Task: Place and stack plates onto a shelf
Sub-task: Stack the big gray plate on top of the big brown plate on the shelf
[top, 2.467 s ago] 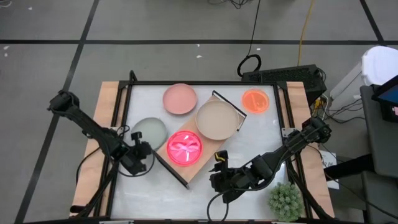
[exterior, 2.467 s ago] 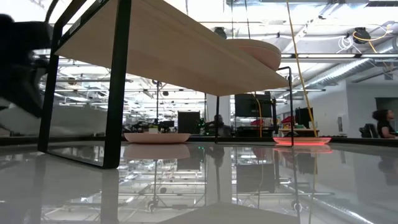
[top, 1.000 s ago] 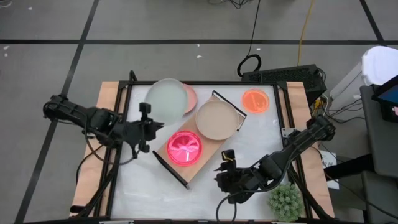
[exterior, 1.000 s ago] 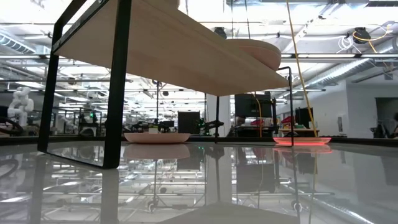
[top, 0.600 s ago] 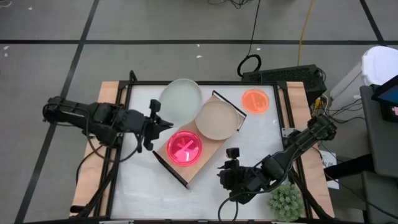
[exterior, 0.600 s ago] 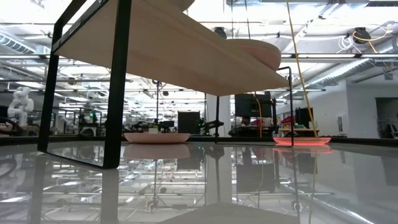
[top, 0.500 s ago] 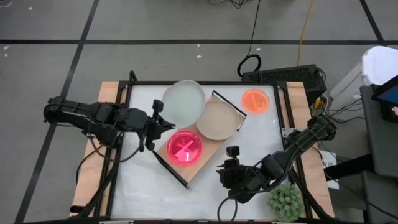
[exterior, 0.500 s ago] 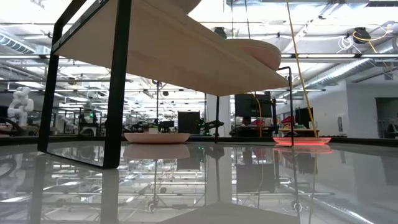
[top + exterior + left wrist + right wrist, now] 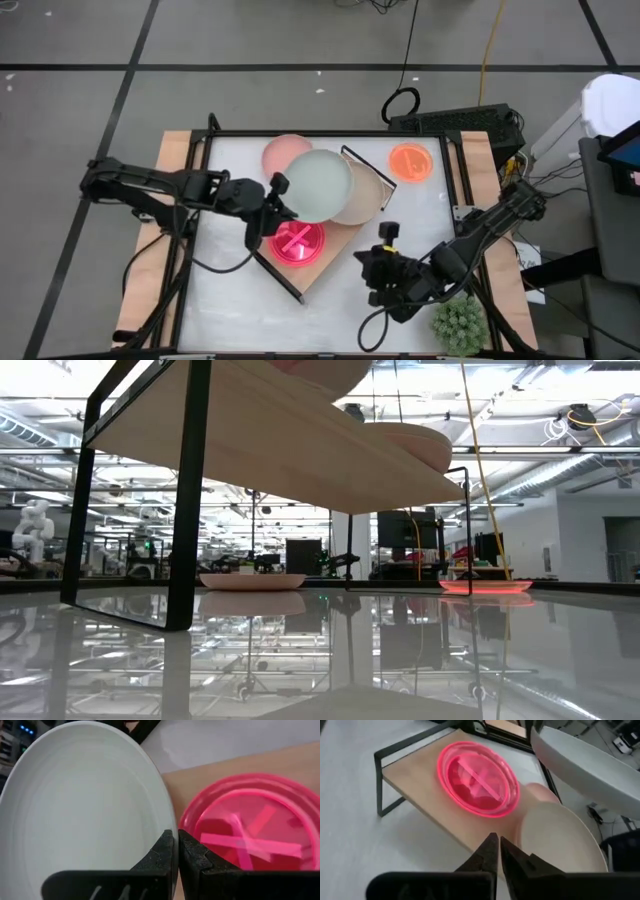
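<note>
The left hand (image 9: 277, 196) was clamped on the near rim of the pale grey plate (image 9: 318, 185), its fingers (image 9: 167, 851) pinched together over that edge. The plate was held in the air above the shelf (image 9: 330, 245), and from above its right edge overlapped the beige plate (image 9: 362, 200).

The shelf lay at a slant across the bench (image 9: 230, 300). The beige plate rested on the shelf's far half, its rim running past the board's long edge on the right. The neon pink plate (image 9: 297, 241) sat on the near half, close to the long edge on the left arm's side.

The dusty pink plate (image 9: 283, 150) lay on the bench beyond the shelf, partly covered by the raised grey plate. The orange plate (image 9: 410, 161) lay on the bench near the far right corner, apart from the shelf's black end frame.

The right hand (image 9: 383, 262) was over open bench just beside the shelf's near right edge, fingers together and gripping nothing. The green plant (image 9: 459, 323) stood at the near right corner. Bare bench remained near the front left.
</note>
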### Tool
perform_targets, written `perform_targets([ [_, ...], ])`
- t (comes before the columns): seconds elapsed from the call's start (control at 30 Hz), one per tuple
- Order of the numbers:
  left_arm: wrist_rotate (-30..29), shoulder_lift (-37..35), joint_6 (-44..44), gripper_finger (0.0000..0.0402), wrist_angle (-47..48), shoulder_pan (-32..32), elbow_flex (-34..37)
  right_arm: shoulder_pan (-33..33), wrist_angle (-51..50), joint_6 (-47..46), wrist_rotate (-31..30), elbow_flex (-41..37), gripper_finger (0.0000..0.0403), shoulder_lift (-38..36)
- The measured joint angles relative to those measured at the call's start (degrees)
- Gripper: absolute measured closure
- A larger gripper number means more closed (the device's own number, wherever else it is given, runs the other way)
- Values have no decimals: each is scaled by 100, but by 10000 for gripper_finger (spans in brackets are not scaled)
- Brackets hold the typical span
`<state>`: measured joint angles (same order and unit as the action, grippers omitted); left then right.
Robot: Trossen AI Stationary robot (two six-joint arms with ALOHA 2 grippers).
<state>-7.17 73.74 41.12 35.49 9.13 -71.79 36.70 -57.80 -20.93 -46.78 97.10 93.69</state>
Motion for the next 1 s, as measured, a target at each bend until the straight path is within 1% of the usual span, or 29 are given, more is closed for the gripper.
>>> perform_targets([
  [0.1, 155, 134, 155, 391, -221, -110, 0, 100, -220, -198, -120, 0, 401, -36],
  [0.3, 467, 366, 553, 391, -764, -424, -75, 264, -621, -423, -124, -2, 402, -55],
  [0.37, 619, 515, 556, 391, -684, -549, -267, 319, -771, -532, -133, -4, 402, -107],
  [0.43, 650, 691, 577, 391, -661, -647, -543, 363, -880, -650, -153, -4, 402, -198],
  [0.7, 949, 1595, 750, 391, 60, -901, -1700, 735, -1075, -977, -600, -4, 403, -444],
  [0.87, 1045, 2128, 832, 391, 217, -1017, -2066, 978, -1321, -1254, -718, -4, 403, -444],
  [1.0, 1030, 2386, 778, 391, 260, -1116, -2133, 1111, -1405, -1398, -731, -4, 403, -446],
])
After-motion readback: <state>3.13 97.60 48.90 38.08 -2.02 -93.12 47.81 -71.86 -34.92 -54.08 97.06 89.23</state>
